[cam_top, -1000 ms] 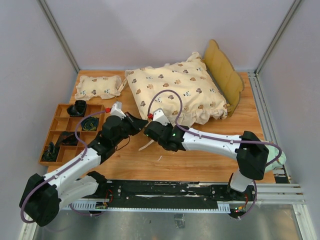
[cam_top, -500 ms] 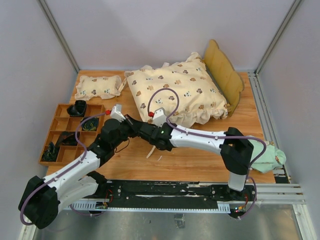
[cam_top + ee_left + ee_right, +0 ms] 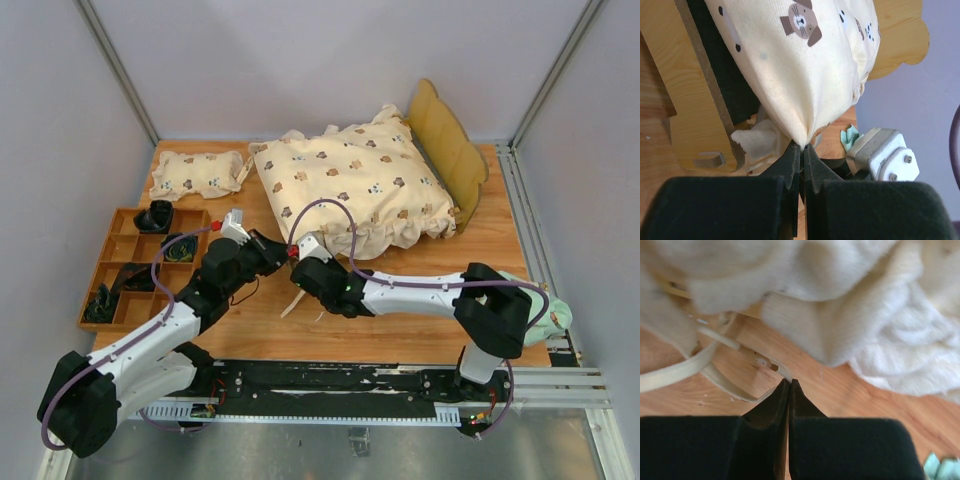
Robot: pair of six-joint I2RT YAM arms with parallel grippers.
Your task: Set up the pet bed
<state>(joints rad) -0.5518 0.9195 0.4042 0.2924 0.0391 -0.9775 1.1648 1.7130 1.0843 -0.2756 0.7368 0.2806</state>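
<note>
left tool (image 3: 801, 148) pressed together, pinching near corner of the bear-print quilt (image 3: 350, 185). right tool (image 3: 789, 383) pressed together, tips at a cream tie strap (image 3: 675, 371); can't tell if it grips it. pet bed (image 3: 447, 150) sits far right on table (image 3: 400, 325), mostly under quilt, headboard upright.

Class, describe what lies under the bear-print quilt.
Under the quilt sits the pet bed: its wavy headboard sticks up at the right end, and the left wrist view shows a wooden side rail and dark base. The rest of the frame is covered.
</note>
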